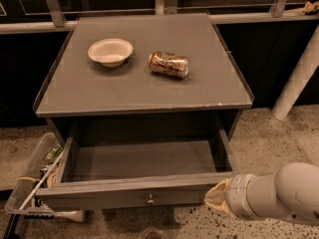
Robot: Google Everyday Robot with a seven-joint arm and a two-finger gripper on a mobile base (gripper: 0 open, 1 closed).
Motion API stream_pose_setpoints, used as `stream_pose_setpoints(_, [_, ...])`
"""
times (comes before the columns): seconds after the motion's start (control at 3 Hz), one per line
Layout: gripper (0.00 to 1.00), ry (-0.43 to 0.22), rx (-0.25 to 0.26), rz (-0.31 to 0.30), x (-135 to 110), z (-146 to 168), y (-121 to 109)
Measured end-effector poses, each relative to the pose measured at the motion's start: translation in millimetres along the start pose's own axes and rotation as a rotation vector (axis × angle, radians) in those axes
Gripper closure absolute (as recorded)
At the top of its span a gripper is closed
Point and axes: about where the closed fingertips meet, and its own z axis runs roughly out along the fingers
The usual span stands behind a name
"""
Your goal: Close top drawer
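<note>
The top drawer (139, 193) is a wide, shallow, dull-grey wooden drawer pulled out of the cabinet toward the camera, its inside bare. Its flat front panel carries one small round metal knob (150, 199) at centre. My gripper (215, 198) sits at the end of the white arm (279, 193) at the lower right, right against the right end of the drawer's front panel. Only a tan tip of it shows beyond the white wrist. The lower drawers are out of view.
On the grey cabinet top (144, 91) lie a white bowl (110, 51) and a gold can (169, 64) on its side. A clear bin with clutter (30, 183) stands on the floor at the left. A white post (299, 73) leans at the right.
</note>
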Motion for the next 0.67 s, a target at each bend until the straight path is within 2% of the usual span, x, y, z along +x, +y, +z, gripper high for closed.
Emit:
stream_pose_setpoints(0.33, [0.12, -0.031, 0.041, 0.005, -3.0, -6.8, -13.4])
stream_pose_setpoints(0.67, [0.14, -0.049, 0.052, 0.008, -5.5, -9.0, -15.1])
